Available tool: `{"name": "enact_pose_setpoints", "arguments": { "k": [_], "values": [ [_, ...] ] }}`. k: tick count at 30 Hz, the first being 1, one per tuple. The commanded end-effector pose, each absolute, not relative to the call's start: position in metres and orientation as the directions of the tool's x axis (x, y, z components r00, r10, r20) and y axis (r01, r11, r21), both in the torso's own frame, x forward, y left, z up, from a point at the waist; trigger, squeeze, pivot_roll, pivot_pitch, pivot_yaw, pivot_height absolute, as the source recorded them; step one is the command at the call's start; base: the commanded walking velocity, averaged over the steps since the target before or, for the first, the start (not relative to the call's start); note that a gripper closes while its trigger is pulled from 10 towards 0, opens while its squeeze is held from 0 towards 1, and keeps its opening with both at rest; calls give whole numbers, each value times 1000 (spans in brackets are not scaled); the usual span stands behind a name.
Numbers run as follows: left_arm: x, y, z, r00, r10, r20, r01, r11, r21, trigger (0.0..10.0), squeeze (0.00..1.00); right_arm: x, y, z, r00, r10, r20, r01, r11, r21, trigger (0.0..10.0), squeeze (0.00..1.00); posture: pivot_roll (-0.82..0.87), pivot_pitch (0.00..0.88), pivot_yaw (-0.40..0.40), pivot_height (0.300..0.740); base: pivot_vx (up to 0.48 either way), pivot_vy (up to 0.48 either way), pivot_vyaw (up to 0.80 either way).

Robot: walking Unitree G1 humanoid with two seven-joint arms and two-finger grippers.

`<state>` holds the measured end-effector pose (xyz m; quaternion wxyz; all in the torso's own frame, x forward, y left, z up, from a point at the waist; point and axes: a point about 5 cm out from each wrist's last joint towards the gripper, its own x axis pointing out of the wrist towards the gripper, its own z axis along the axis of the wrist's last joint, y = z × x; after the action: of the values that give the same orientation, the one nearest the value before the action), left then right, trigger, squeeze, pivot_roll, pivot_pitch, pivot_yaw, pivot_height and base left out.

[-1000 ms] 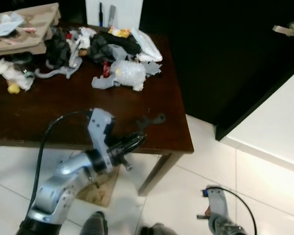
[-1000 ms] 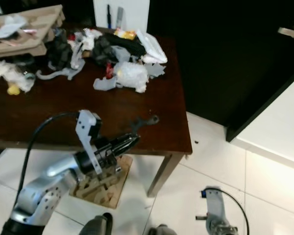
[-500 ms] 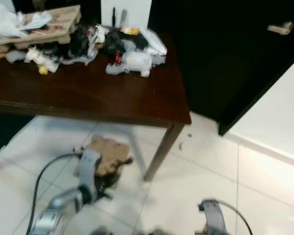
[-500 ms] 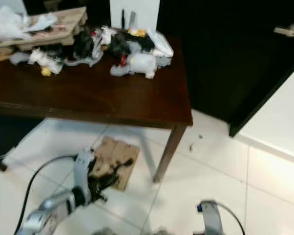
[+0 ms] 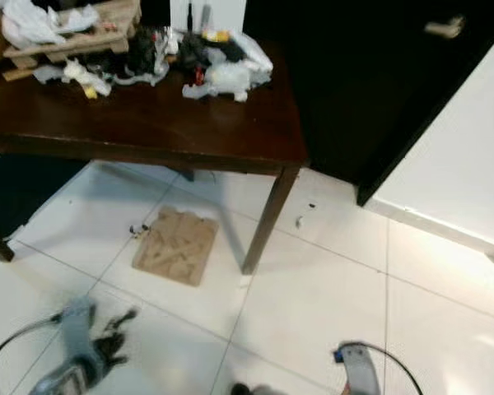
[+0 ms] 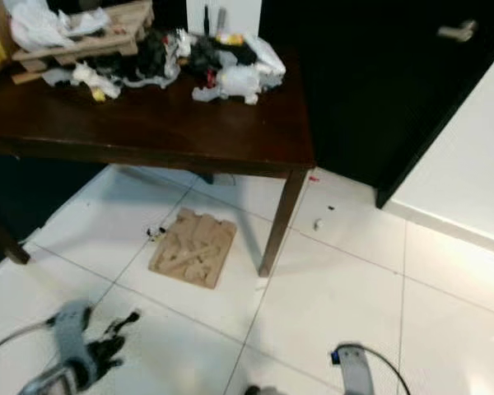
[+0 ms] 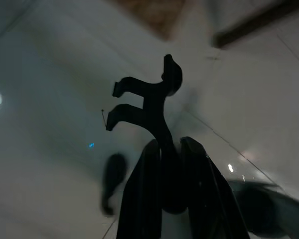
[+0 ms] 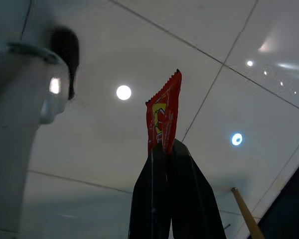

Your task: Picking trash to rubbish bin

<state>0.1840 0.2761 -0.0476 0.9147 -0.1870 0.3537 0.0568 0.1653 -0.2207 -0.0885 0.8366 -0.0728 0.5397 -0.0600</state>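
Note:
My left gripper [image 5: 119, 327] hangs low over the white floor at the lower left, shut on a black forked plastic piece [image 7: 147, 99] that sticks out past the fingertips [image 7: 189, 149]. My right gripper [image 8: 164, 148] is shut on a red snack wrapper [image 8: 164, 117], held above the tiles; its wrist [image 5: 356, 374] shows at the bottom edge. A heap of trash [image 5: 218, 70], plastic wrap, black scraps and white bags, lies on the far part of the dark wooden table [image 5: 148, 132].
A flat cardboard piece [image 5: 177, 245] lies on the floor under the table, beside the table leg [image 5: 263, 222]. A moulded cardboard tray [image 5: 74, 37] with crumpled paper sits at the table's back left. A dark door [image 5: 379, 74] and white wall [image 5: 469, 156] stand to the right.
The camera has pulled back and the table has receded. My left arm dropped from the table's front edge down to near the floor, still holding the black piece.

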Motion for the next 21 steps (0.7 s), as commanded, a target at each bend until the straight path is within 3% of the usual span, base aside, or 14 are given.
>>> {"name": "enact_pose_setpoints", "arguments": {
  "k": [1,5,9,13,21],
  "values": [
    [169,280,-58,699,39,-714,-332,902,-276,10000,0,160,-224,-90,392,-181,-902,5,981,-195,10000,0,225,131,-76,740,0,0,-775],
    [135,286,-76,553,207,-807,-490,864,-114,10000,0,162,-222,-90,399,-170,-901,8,983,-182,10000,0,225,132,-73,740,0,0,-775],
    [115,282,-85,480,225,-848,-524,849,-72,10000,0,165,-221,-89,410,-165,-897,33,986,-166,10000,0,230,131,-70,740,0,0,-775],
    [70,265,-103,325,189,-926,-486,874,8,10000,0,191,-220,-77,493,-165,-854,132,985,-114,10000,0,221,131,-58,740,0,0,-781],
    [58,258,-107,296,182,-937,-456,889,29,10000,0,229,-226,-53,601,-191,-776,188,977,-95,10000,0,205,128,-52,740,0,0,-781]
  ]
}}
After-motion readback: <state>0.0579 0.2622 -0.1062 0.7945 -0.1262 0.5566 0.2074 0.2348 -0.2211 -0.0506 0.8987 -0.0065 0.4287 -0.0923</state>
